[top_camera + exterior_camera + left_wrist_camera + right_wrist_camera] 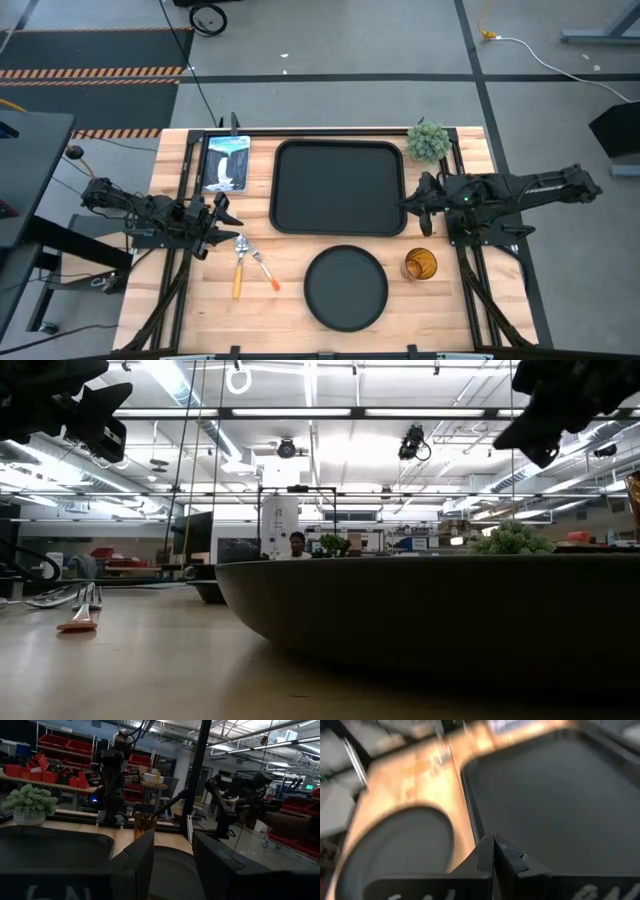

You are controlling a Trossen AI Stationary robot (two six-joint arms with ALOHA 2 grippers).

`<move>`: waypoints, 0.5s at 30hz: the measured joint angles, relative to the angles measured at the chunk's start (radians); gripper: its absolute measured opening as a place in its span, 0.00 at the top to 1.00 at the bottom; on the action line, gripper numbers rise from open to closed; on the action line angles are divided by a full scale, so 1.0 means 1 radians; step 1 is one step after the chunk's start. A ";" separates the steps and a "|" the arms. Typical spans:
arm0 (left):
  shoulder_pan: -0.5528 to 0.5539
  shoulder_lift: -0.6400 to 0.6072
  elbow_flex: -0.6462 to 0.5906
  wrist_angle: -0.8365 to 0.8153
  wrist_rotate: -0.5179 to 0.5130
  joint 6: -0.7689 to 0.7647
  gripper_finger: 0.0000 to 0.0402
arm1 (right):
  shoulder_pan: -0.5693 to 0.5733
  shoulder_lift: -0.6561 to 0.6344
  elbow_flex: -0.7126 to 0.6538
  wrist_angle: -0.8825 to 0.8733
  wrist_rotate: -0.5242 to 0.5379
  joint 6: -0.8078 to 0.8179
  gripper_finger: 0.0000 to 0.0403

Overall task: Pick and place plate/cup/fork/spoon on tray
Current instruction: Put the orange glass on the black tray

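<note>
The black tray (340, 188) lies at the table's middle, toward the far side. The round black plate (346, 288) lies in front of it, and fills the low view (430, 610). The amber cup (420, 265) stands upright to the plate's right. The spoon (238, 268) and the fork (268, 274) lie side by side to the plate's left. My left gripper (226, 214) is open and empty, above the table just beyond the spoon and fork. My right gripper (408, 202) is shut and empty over the tray's right rim.
A small green plant (428, 142) stands at the tray's far right corner. A picture card (226, 163) lies to the tray's left. Black frame rails run along the table's edges. A person shows far off in the room (297, 544).
</note>
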State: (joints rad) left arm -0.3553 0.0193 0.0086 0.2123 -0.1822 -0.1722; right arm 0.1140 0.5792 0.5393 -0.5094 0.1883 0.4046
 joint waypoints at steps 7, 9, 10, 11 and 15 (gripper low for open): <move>0.000 0.000 0.000 0.000 0.000 0.001 0.65 | 0.060 0.126 0.149 -0.309 -0.006 0.041 0.98; 0.000 0.000 0.000 0.000 0.000 0.000 0.65 | 0.074 0.149 0.171 -0.359 -0.022 0.041 0.97; 0.000 0.000 0.000 0.000 0.000 0.000 0.65 | 0.080 0.161 0.181 -0.376 -0.035 0.043 0.96; 0.000 0.000 0.000 0.000 0.000 0.001 0.65 | 0.086 0.173 0.189 -0.387 -0.051 0.046 0.95; 0.000 0.000 0.000 0.000 0.000 0.001 0.65 | 0.129 0.247 0.235 -0.427 -0.118 0.086 0.89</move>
State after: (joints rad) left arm -0.3553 0.0193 0.0088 0.2123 -0.1822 -0.1715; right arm 0.2428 0.8267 0.7746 -0.9367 0.0705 0.4911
